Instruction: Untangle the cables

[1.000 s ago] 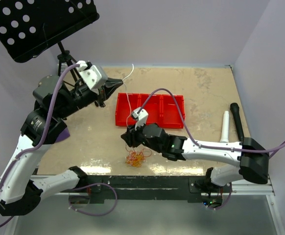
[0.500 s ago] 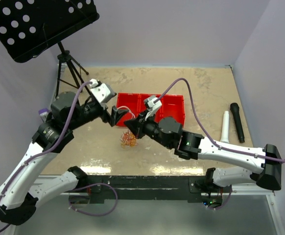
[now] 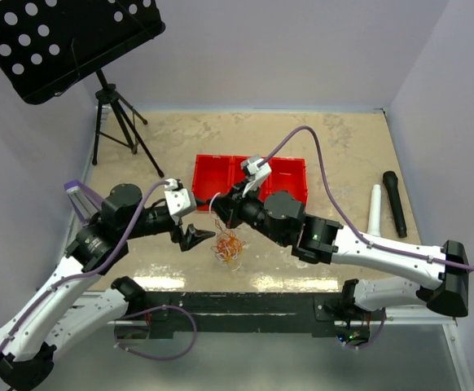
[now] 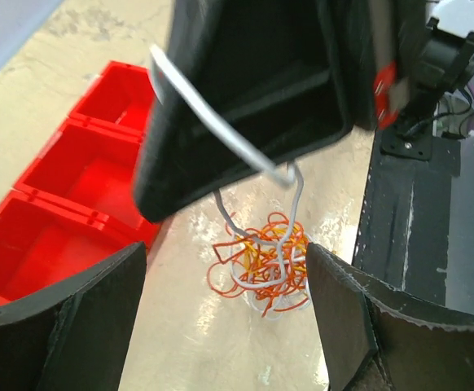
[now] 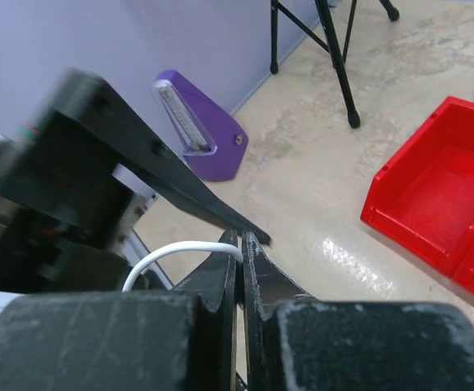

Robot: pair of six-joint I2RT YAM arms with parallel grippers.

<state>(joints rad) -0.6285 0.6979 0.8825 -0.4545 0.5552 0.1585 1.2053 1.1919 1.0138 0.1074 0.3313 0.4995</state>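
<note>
The cables are a small tangle (image 3: 229, 244) of thin orange and white cords lying on the table in front of the red bins. A white cable (image 4: 221, 122) rises from the tangle (image 4: 261, 273) to my right gripper (image 3: 219, 208), which is shut on it high above the heap; in the right wrist view the cord (image 5: 180, 251) arcs out from the pinched tips (image 5: 242, 243). My left gripper (image 3: 196, 237) is open and high above the tangle's left side. Its two fingers (image 4: 66, 318) hang well above the heap without touching it.
Three joined red bins (image 3: 286, 181) stand just behind the tangle. A music stand on a tripod (image 3: 119, 122) is at the back left, and a purple wedge-shaped object (image 3: 78, 198) sits by the left wall. At the right lie a black microphone (image 3: 394, 204) and a white cylinder (image 3: 375, 210).
My left gripper let go of the white cable, opened, and came down from the back to beside my right gripper, still high above the tangle. My right gripper shut on the white cable and rose slightly.
</note>
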